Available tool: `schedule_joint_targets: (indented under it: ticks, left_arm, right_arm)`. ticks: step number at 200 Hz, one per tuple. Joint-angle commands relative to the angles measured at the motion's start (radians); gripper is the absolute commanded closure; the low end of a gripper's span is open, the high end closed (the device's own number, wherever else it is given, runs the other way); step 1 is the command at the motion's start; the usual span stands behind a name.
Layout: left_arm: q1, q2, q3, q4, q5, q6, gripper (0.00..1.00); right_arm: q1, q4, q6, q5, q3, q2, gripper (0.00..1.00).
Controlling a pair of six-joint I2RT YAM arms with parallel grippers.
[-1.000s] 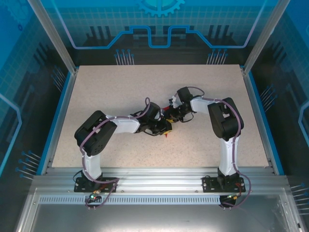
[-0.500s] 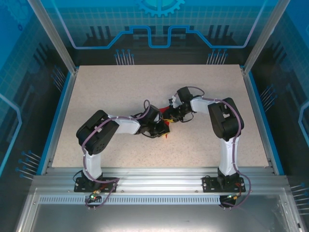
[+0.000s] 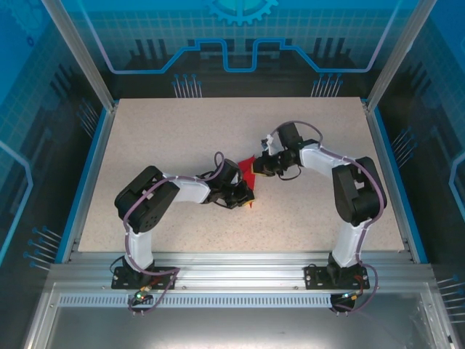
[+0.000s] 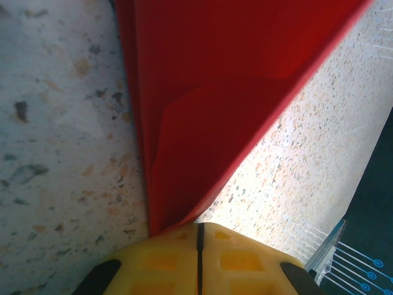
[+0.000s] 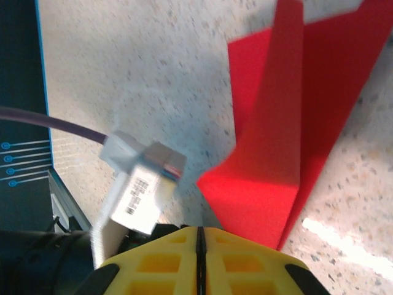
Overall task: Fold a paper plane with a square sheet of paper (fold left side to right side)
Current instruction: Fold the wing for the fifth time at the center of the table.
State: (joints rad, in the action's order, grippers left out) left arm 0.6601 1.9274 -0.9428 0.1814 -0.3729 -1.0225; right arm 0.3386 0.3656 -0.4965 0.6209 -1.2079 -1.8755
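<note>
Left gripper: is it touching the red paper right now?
Touching. In the left wrist view the red paper's narrow end meets the closed yellow tips of the left gripper, with no table showing between them.

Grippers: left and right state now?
Left gripper: shut, tips against the folded red paper; grip cannot be told.
Right gripper: shut, above the same paper; grip cannot be told.

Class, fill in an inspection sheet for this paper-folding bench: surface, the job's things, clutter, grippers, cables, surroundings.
Surface: speckled beige table.
Job's things: red paper, folded and creased, lying between the two grippers.
Clutter: nothing seen.
Grippers: left gripper shut at the paper's tip; right gripper shut above the paper.
Cables: purple cables along both arms.
Surroundings: blue panels on three sides; metal rail at the near edge.
</note>
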Motion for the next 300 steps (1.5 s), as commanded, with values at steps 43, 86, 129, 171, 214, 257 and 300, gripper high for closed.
schedule_joint_targets:
  ticks: [43, 86, 129, 171, 214, 257, 300]
  left_arm:
    - [0.017, 0.051, 0.038, -0.156, 0.057, -0.010, 0.92]
    - [0.018, 0.054, 0.030, -0.187, 0.069, -0.010, 0.94]
    - [0.018, 0.059, 0.021, -0.223, 0.081, -0.004, 0.95]
    - [0.017, 0.061, 0.018, -0.240, 0.086, -0.001, 0.96]
    - [0.017, 0.065, 0.019, -0.240, 0.085, 0.001, 0.96]
    - [0.018, 0.067, 0.021, -0.239, 0.083, 0.000, 0.97]
    - [0.017, 0.070, 0.022, -0.239, 0.083, 0.000, 0.97]
  right_arm:
    - [0.042, -0.017, 0.006, 0.006, 0.007, -0.092, 0.91]
    - [0.045, -0.006, 0.044, -0.022, -0.044, -0.170, 0.91]
    - [0.045, 0.048, 0.086, -0.076, -0.105, -0.218, 0.90]
    - [0.033, 0.075, 0.116, -0.106, -0.157, -0.246, 0.90]
    - [0.015, 0.095, 0.139, -0.119, -0.209, -0.286, 0.90]
    - [-0.004, 0.094, 0.153, -0.116, -0.248, -0.311, 0.90]
    - [-0.021, 0.112, 0.167, -0.117, -0.291, -0.332, 0.89]
